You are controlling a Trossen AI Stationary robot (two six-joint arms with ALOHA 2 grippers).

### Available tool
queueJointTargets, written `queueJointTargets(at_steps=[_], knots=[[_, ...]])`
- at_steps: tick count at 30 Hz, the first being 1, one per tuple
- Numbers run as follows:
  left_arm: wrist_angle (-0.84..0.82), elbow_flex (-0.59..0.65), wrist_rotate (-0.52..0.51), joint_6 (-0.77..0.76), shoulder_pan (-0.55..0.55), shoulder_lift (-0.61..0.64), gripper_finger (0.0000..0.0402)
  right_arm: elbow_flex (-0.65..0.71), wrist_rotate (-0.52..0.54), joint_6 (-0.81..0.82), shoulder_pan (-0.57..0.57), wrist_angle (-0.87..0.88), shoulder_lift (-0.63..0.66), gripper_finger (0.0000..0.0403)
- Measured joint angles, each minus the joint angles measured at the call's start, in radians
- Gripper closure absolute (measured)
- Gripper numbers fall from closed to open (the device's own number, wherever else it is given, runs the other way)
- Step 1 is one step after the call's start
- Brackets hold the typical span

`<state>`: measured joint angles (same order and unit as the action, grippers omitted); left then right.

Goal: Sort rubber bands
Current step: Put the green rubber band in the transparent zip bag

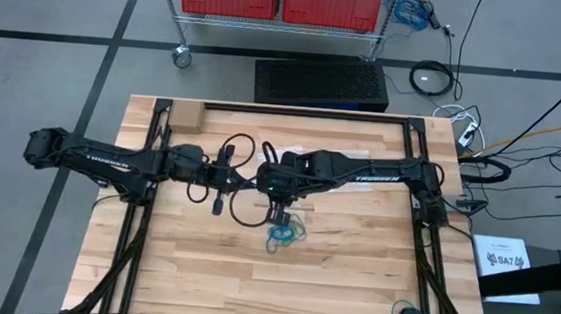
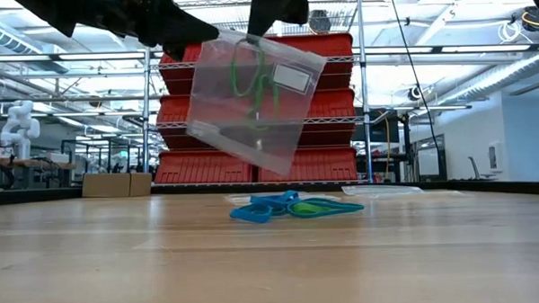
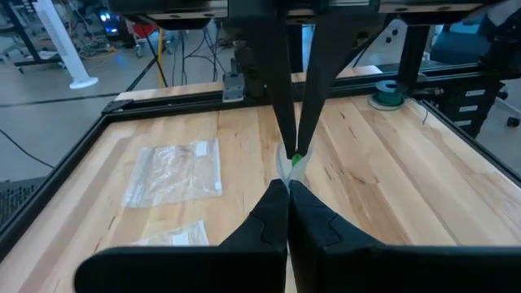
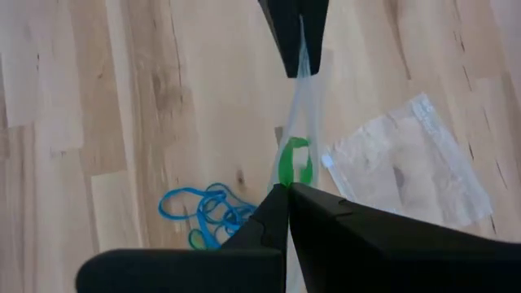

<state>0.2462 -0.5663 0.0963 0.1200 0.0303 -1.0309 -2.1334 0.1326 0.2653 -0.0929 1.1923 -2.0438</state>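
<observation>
With both the left claw [image 3: 288, 189] and right claw [image 4: 286, 190] clenched on the hanging clear bag [image 2: 254, 93] of green bands [image 2: 252, 80], above the rubber bands [image 2: 294, 207] mid-bench, uneven pulling could tear it or spill them.

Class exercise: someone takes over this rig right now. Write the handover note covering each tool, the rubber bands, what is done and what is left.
Left tool: shut on the clear bag, held above the table.
Right tool: shut on the same bag.
Done: green rubber bands are inside the held bag.
Left: the pile of blue and green bands lies on the table below the bag. Other clear bags lie flat on the table.
</observation>
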Motion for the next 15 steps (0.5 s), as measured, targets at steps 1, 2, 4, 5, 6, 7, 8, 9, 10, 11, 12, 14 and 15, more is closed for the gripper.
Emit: queueJointTargets(at_steps=[1,2,4,5,6,7,8,9,10,11,12,14,15], knots=[[0.0,0.0,0.0,0.0,0.0,0.0,0.0401,0.0,0.001,0.0,0.002,0.0,0.0,0.0403],[0.0,0.0,0.0,0.0,0.0,0.0,0.0401,0.0,0.002,0.0,0.004,-0.002,0.0,0.0403],[0.001,0.0,0.0,0.0,0.0,0.0,0.0401,0.0,0.012,0.0,0.01,-0.022,0.0,0.0403],[0.001,0.0,0.0,0.0,0.0,0.0,0.0401,0.0,0.022,0.0,0.014,-0.027,0.0,0.0402],[0.001,0.0,0.0,-0.002,0.0,0.0,0.0401,0.0,0.027,0.0,0.016,-0.028,0.0,0.04],[0.001,0.0,0.0,-0.002,0.0,0.0,0.0401,0.0,0.026,0.0,0.021,-0.031,0.0,0.0398],[0.001,0.0,0.0,-0.002,0.0,0.0,0.0401,0.0,0.026,-0.001,0.023,-0.035,0.0,0.0394],[0.001,0.0,0.0,-0.002,0.0,0.0,0.0401,0.0,0.026,-0.007,0.023,-0.041,-0.002,0.0389],[0.003,0.0,0.0,-0.002,0.0,0.0,0.0401,-0.001,0.026,-0.015,0.023,-0.046,-0.005,0.0383],[0.006,0.0,0.0,-0.002,0.0,0.0,0.0401,-0.002,0.026,-0.021,0.023,-0.049,-0.008,0.0376],[0.009,0.0,0.0,-0.002,0.0,0.0,0.0401,-0.002,0.025,-0.025,0.022,-0.051,-0.014,0.0368],[0.01,0.0,0.0,-0.002,0.0,0.0,0.0401,-0.002,0.02,-0.044,0.021,-0.069,-0.029,0.0349],[0.009,0.0,0.0,-0.002,0.0,0.0,0.0401,-0.002,0.018,-0.05,0.021,-0.071,-0.035,0.0338]])
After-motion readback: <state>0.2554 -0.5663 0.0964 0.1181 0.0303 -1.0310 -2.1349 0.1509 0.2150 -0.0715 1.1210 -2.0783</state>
